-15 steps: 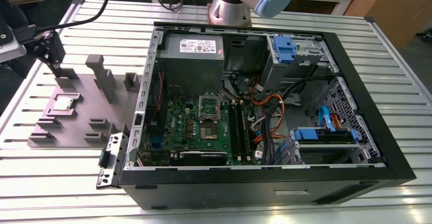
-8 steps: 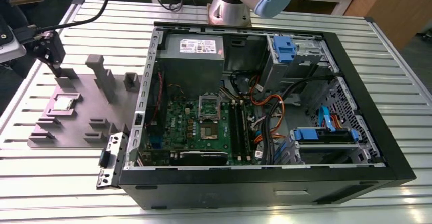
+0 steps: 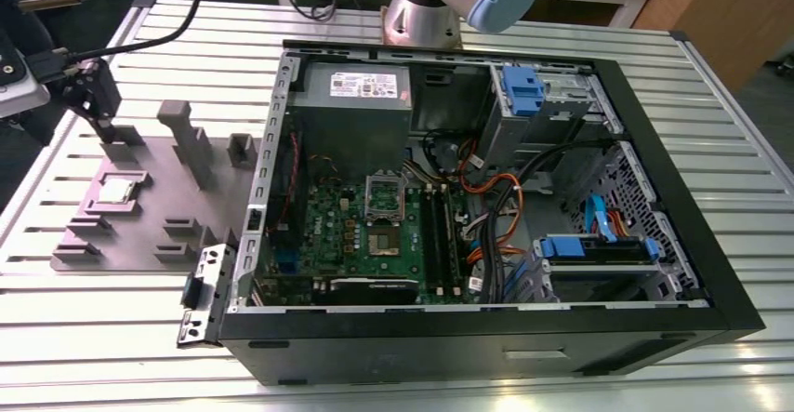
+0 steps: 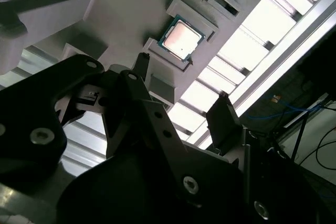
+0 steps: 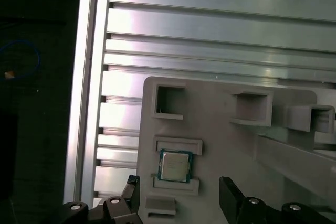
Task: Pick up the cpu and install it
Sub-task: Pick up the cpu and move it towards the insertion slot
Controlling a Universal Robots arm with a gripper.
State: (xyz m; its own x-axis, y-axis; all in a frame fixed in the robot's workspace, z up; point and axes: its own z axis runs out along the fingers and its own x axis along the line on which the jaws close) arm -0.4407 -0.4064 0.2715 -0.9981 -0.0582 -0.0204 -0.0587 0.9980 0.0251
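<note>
The cpu (image 3: 118, 191) is a small square chip with a silvery top, lying flat in a recess of the grey fixture plate (image 3: 162, 217) at the exterior view's left, outside the computer case. My gripper (image 3: 97, 105) hangs above that plate, apart from the chip. In both wrist views the cpu (image 4: 182, 38) (image 5: 175, 166) lies below the two black fingers, and the gripper (image 4: 182, 85) (image 5: 180, 190) is open with nothing between them. On the green motherboard (image 3: 353, 245) inside the case, the silver socket frame (image 3: 385, 198) stands uncovered.
The open black computer case (image 3: 496, 338) fills the middle of the slatted aluminium table (image 3: 745, 245). Inside are a grey box with a white label (image 3: 353, 86), blue drive brackets (image 3: 596, 246) and orange cables (image 3: 496, 189). Upright grey posts (image 3: 186, 138) rise from the fixture plate. The arm's base (image 3: 429, 17) stands behind the case.
</note>
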